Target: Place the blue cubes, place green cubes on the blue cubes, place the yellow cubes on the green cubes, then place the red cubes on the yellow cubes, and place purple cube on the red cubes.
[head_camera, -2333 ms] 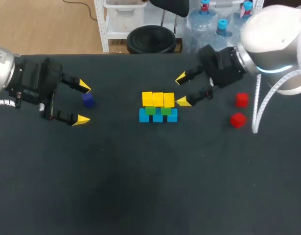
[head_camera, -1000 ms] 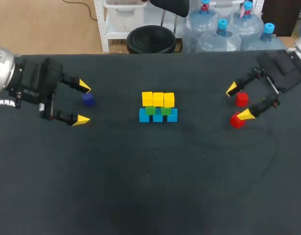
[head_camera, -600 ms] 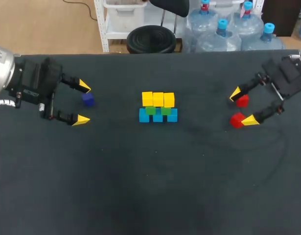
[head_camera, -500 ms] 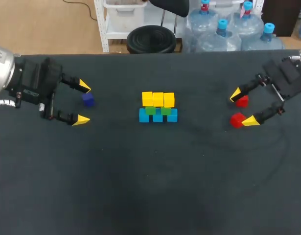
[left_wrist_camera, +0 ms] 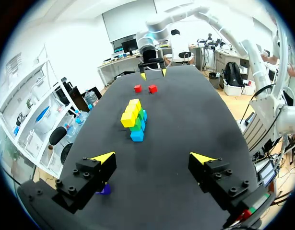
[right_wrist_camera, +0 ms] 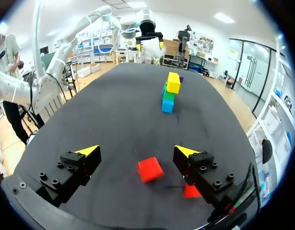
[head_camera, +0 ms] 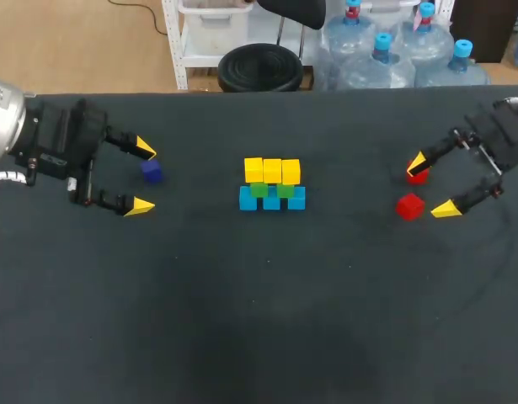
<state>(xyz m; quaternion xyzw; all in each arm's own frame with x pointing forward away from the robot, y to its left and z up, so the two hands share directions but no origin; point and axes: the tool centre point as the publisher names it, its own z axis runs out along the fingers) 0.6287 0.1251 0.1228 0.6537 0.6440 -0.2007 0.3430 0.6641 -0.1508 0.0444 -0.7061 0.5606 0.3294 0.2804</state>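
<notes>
Two splayed: left claw [head_camera: 145, 177], right claw [head_camera: 431, 184].

The stack of blue, green and yellow cubes [head_camera: 272, 185] is the one tall obstacle, standing mid-worktop [head_camera: 259, 320]. I have a broad strip of open surface on either side of it and the whole near half to pass through. My right gripper [head_camera: 432, 185] hangs spread. One red cube [head_camera: 408, 206] lies just ahead between its fingers, and the other red cube [head_camera: 417, 174] is tucked partly under the far finger. The purple cube [head_camera: 152, 172] sits well below my left gripper's [head_camera: 145, 178] wide gap, toward the far finger.
</notes>
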